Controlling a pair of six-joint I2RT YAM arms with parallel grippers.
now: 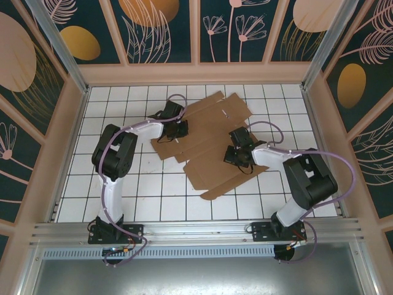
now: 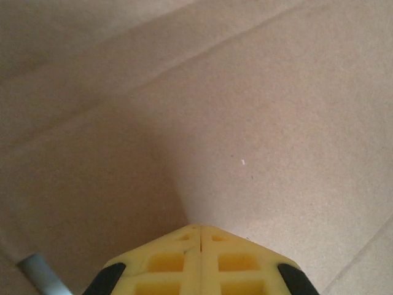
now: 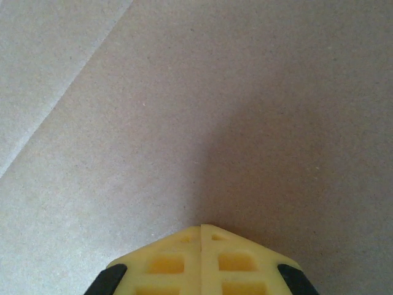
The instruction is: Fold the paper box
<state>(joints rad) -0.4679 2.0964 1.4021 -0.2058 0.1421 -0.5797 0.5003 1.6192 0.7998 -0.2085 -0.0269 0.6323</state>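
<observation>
Two grippers, both fully closed, yellow tips pressed together with nothing between them: my left gripper (image 1: pixel 177 128) is over the left part of the paper box (image 1: pixel 209 132), and my right gripper (image 1: pixel 237 152) is over its near-right part. The box is a flat brown die-cut sheet, unfolded, lying diagonally mid-way across the white tiled table (image 1: pixel 166 190). Risk from here (my guess): closed tips pushing on a flat sheet over smooth tiles could skid or spin it instead of bending it, especially if one arm shoves while the other fails to pin. Pressing off a score line could also crease the wrong place. The top view gives the whole outline, flaps, slots and where each arm stands, which the close wrist views lose. The left wrist view gives faint score lines running diagonally ahead of the tips; the right wrist view gives one line at upper left. I can't tell whether the tips actually touch the cardboard.
</observation>
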